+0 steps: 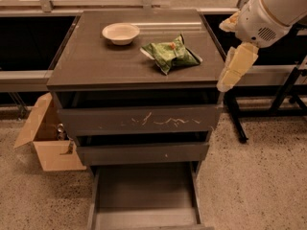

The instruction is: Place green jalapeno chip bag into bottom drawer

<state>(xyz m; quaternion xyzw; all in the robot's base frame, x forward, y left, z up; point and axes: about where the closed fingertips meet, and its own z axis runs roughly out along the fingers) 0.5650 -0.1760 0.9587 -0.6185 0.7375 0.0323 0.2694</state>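
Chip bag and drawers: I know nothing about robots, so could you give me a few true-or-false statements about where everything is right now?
1. The chip bag lies on the cabinet top. True.
2. The bottom drawer is shut. False: it stands pulled out.
3. The gripper holds the chip bag. False: it hangs beside the cabinet's right edge, apart from the bag.
4. A bowl shares the cabinet top with the chip bag. True.
5. A cardboard box sits inside the bottom drawer. False: it stands on the floor, at the picture's left of the cabinet.
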